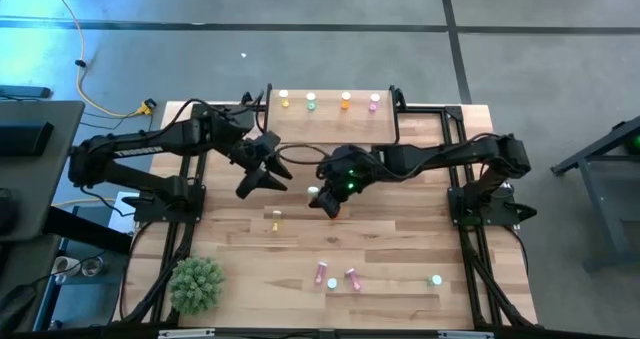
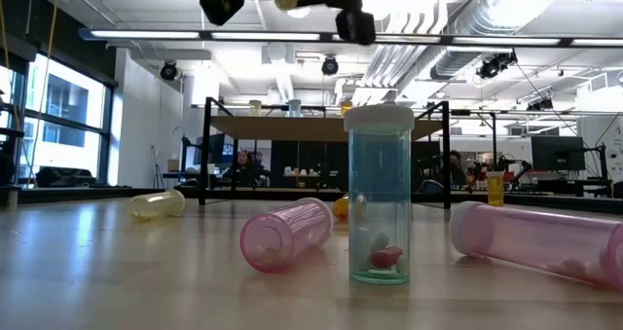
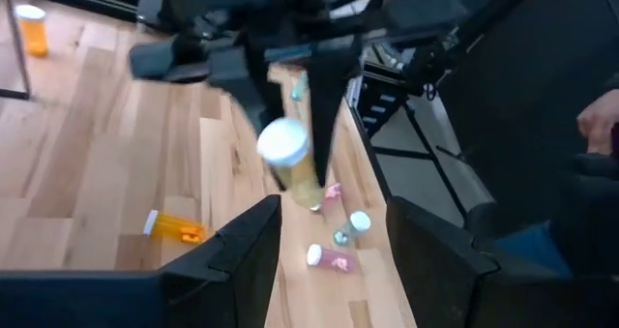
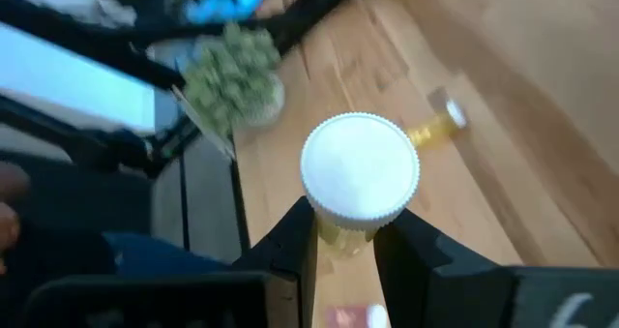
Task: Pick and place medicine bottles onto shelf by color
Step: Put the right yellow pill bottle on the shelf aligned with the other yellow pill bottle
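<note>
Yellow bottle (image 4: 359, 188) clenched in right gripper (image 1: 326, 201), lifted mid-surface before shelf (image 1: 330, 122). Carry to yellow spot, keep upright, lower gently. Left gripper (image 1: 262, 175) spread, empty, nearby.

Glossy translucent plastic medicine bottles (image 2: 380, 199) with ridged white caps lie on the smooth, matt light-wood plank tabletop (image 1: 390, 249).

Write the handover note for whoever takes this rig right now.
Right gripper: shut on a yellow bottle, held above mid-table.
Left gripper: open, empty, close beside it.
Shelf: four bottles stand along its back edge: yellow, green, orange, pink.
Left on the table: two orange bottles, two pink bottles, two green bottles, one yellow bottle.
Next, probably: set the held bottle by the yellow one.
</note>
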`<state>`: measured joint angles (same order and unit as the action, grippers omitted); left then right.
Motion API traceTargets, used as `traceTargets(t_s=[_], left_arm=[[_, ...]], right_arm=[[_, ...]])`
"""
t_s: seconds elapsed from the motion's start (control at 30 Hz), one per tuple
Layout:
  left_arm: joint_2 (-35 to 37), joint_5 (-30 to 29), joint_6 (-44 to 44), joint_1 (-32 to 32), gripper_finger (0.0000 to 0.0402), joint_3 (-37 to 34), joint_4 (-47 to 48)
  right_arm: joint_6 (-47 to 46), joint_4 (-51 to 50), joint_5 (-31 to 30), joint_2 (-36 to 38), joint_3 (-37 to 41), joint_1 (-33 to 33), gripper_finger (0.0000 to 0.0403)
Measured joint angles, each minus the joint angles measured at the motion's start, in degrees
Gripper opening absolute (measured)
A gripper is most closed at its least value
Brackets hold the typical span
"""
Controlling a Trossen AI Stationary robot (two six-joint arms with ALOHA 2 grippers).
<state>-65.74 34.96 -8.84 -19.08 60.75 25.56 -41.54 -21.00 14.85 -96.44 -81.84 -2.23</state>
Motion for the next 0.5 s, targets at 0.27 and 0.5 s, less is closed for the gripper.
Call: traceTargets(t_s=[0.27, 0.5], left_arm=[[-4.9, 0.0, -0.1, 2.3, 0.0179, 0.0, -0.3], [-8.4, 0.0, 0.0, 2.3, 0.0179, 0.0, -0.2]], right_arm=[[1.9, 0.3, 4.9, -5.1, 0.0, 0.4, 0.0067], [2.2, 0.6, 6.3, -6.7, 0.1, 0.3, 0.0067]])
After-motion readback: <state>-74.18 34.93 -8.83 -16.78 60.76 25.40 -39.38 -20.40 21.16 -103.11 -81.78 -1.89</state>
